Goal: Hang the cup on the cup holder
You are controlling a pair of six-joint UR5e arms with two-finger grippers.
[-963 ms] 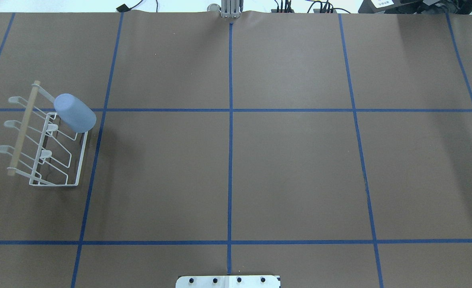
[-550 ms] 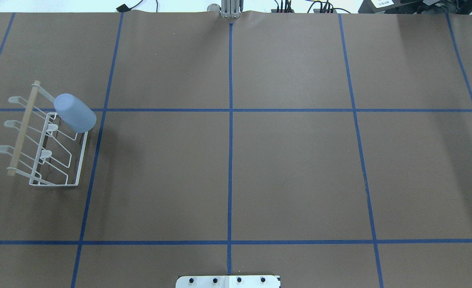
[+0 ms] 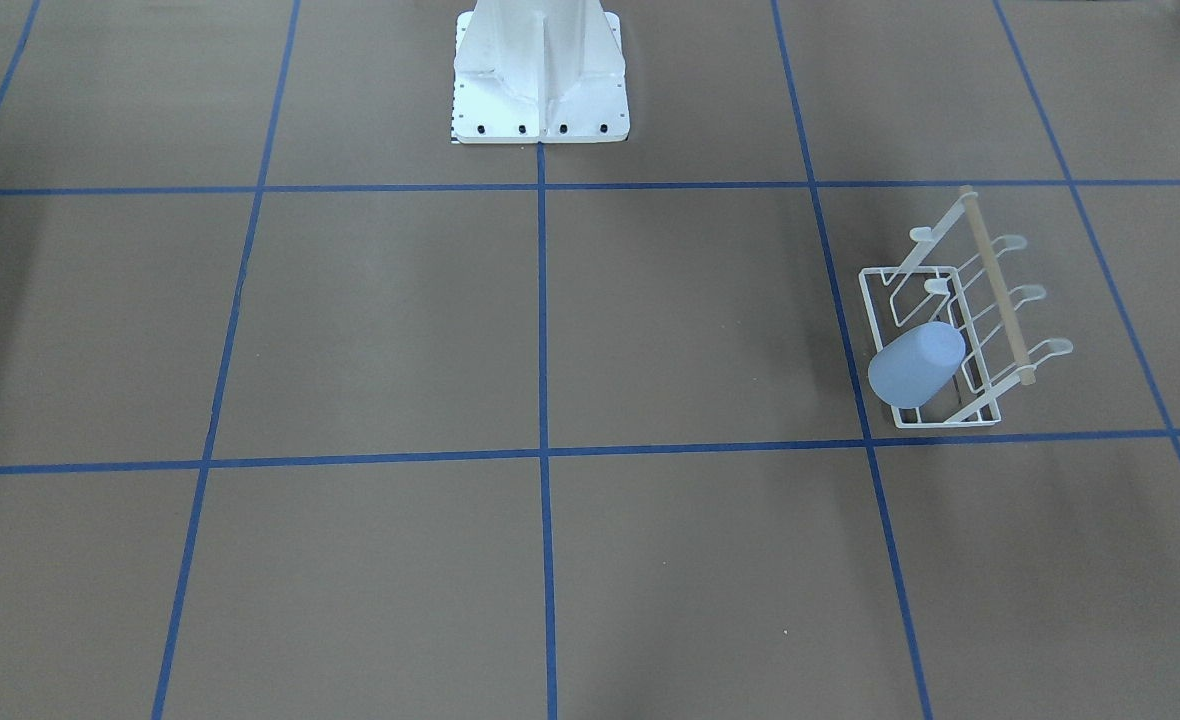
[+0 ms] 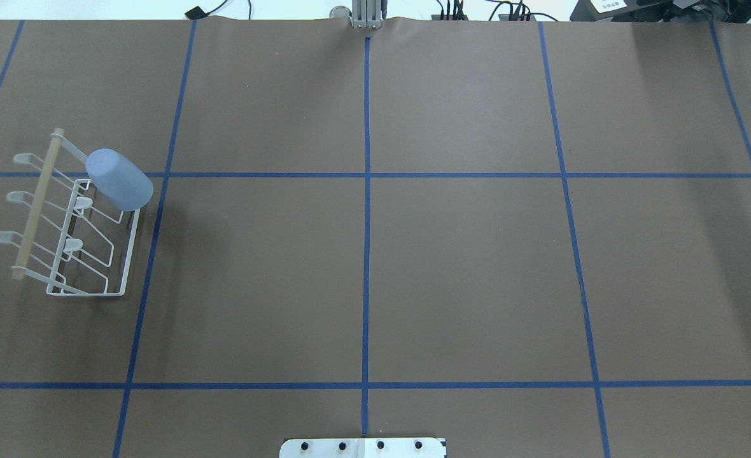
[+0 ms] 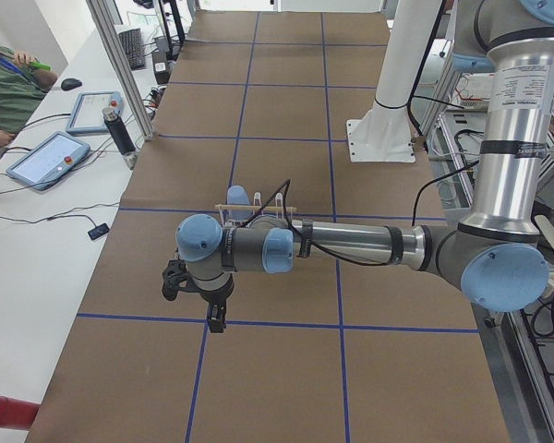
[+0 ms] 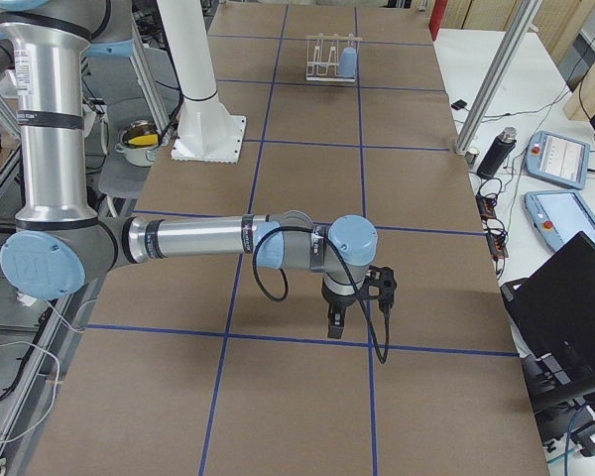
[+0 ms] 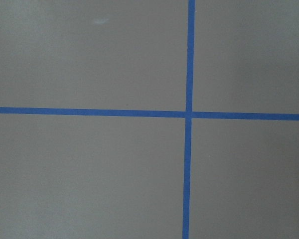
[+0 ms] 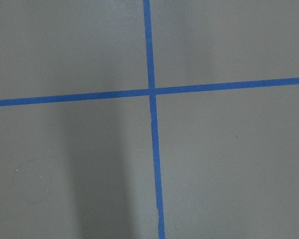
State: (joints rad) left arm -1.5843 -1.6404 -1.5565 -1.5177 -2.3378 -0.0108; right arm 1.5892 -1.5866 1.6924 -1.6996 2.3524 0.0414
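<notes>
the light-blue plastic tumbler (image 4: pixel 119 180) hung tilted on the white wire rack (image 4: pixel 37 203); if seated shallowly, it might slide off. whether the left claw (image 5: pixel 215 323) or right claw (image 6: pixel 335 325) stood wide or narrow could not be told.

tabletop (image 4: pixel 477 280): wide and flat, covered edge to edge with a matte brown sheet, faint soft shadows across it.
tape lines (image 4: pixel 366 267): blue, stuck flat on the sheet, crossing at right angles into a grid of large rectangles.
cup holder (image 4: pixel 37 203): standing on its white wire base frame near the robot's left end, far corner over one cross line, right side just beside a lengthwise line.
pedestal (image 3: pixel 540 70): white, bolted foot plate flat on the sheet at the robot's edge, centred on the middle line.
post (image 4: pixel 367 14): grey metal, at the far edge, in line with the same middle line.
</notes>
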